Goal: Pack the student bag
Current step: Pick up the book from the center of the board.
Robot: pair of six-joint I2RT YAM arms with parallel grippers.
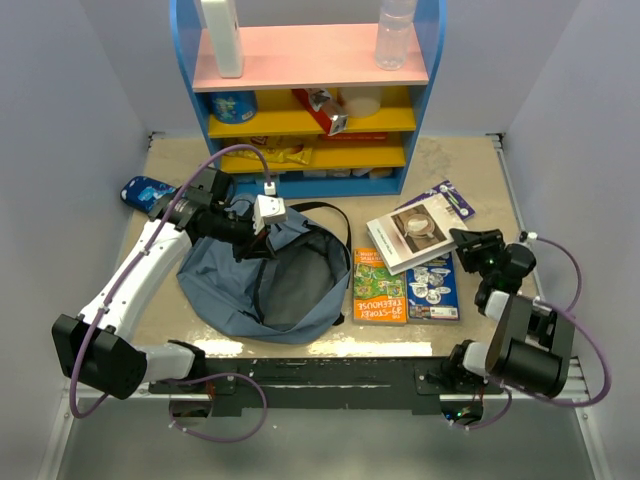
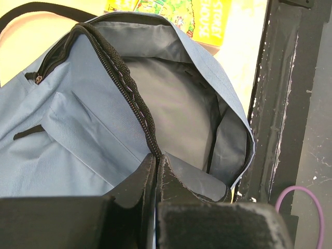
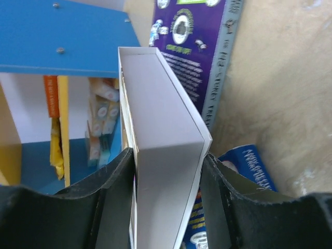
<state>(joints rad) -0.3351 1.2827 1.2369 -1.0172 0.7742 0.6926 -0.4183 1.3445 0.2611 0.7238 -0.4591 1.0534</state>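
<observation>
Closest to the overhead camera, the right arm (image 1: 520, 345) bends over the counter (image 1: 470, 165), its right pincer (image 1: 462, 241) at the corner of a white book (image 1: 410, 232). Over on the left, the left pincer (image 1: 265, 235) holds the rim of the student bag (image 1: 225, 285), which lies left of centre with its mouth gaping.

From the left wrist, the fingers (image 2: 136, 181) are clenched on the bag's zipper edge (image 2: 129, 93).

From the right wrist, the fingers (image 3: 118, 176) press both sides of the white book, grasping it beside a purple book (image 3: 197, 52).

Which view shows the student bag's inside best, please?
Left wrist: it looks straight into the open student bag, onto grey lining. Top external shows the whole bag, interior dim; right wrist shows none.
</observation>
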